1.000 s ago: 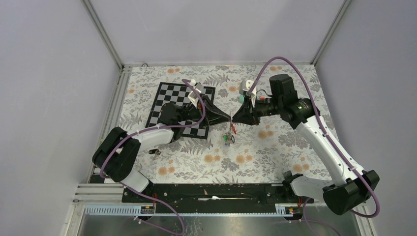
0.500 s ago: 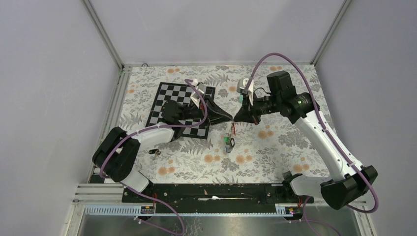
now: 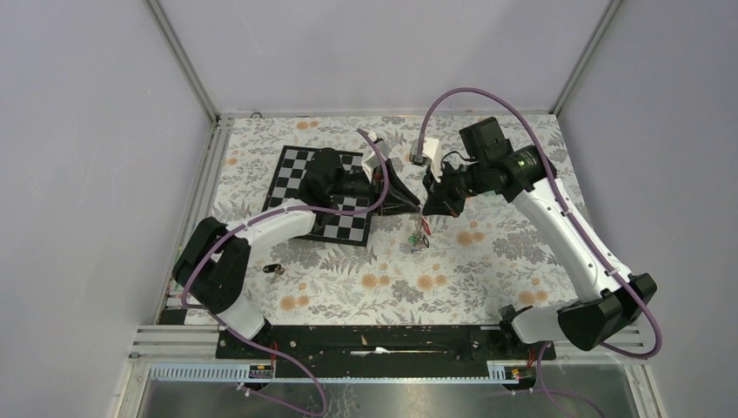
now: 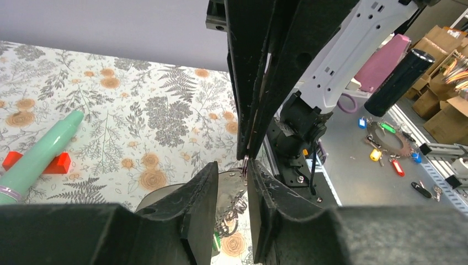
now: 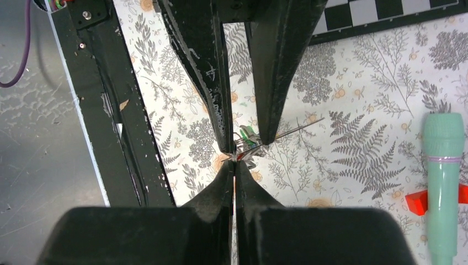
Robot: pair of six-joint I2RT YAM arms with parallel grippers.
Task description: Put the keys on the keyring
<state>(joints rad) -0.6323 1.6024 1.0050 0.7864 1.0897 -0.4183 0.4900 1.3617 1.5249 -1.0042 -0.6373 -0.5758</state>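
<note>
Progress looks partial. At the lower left of the overhead view one loose key [image 3: 275, 270] with a dark tag lies on the floral tablecloth [image 3: 487, 261], well apart from everything else, so it is not yet threaded. Right of the checkerboard [image 3: 291, 174], near the middle of the frame, the left gripper [image 4: 232, 168] stands with its jaws parted and grips nothing. Just below the two meeting tips hangs a small bunch of keys [image 3: 419, 239], green and red tags showing, which appear to be on the keyring [image 5: 293, 129] already. Immediately right, the right gripper [image 5: 234, 164] is pinched closed on that thin wire and carries the whole bunch above the cloth. How many keys are on the wire cannot be counted. I judge that at least the loose key has to be fetched and threaded before the task is done.
</note>
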